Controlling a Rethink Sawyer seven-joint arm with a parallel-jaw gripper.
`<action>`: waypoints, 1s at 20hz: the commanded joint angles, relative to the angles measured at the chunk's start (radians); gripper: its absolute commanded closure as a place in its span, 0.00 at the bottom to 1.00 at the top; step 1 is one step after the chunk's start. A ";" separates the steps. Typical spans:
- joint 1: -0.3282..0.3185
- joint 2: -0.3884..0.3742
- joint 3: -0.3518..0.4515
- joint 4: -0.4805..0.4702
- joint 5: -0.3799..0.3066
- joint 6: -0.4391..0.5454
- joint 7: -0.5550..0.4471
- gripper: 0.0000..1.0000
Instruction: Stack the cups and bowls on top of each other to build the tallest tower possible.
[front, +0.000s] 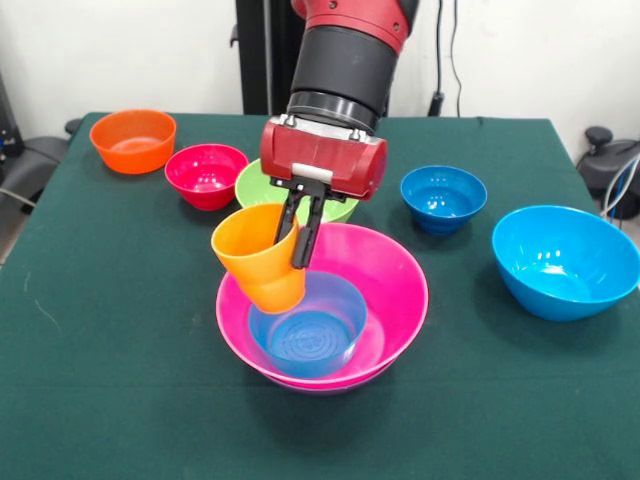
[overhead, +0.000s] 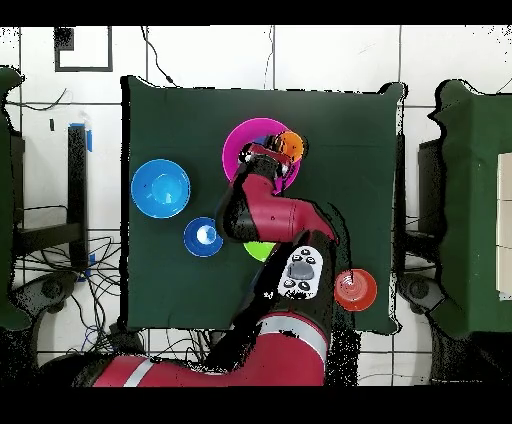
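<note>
My gripper (front: 294, 256) is shut on the rim of the orange cup (front: 258, 262), one finger inside it and one outside. The cup hangs tilted over the left side of the wide pink bowl (front: 400, 290), its base down near the small light-blue bowl (front: 310, 328) nested inside. Another bowl's edge just shows beneath the pink one. In the overhead view the cup (overhead: 291, 145) sits at the pink bowl's (overhead: 245, 140) right rim, beside my gripper (overhead: 279, 162). The light green cup is out of view.
A lime green bowl (front: 256, 186) stands right behind my gripper. A red bowl (front: 205, 172) and an orange bowl (front: 132, 138) stand at the far left. A dark-blue small bowl (front: 443, 195) and a sky-blue large bowl (front: 565, 258) stand at the right.
</note>
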 joint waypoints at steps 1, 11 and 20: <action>-0.009 0.044 0.087 0.055 0.031 0.132 0.123 1.00; -0.033 0.070 0.108 0.033 0.005 0.097 0.113 1.00; -0.035 0.101 0.126 0.019 0.017 0.067 0.129 1.00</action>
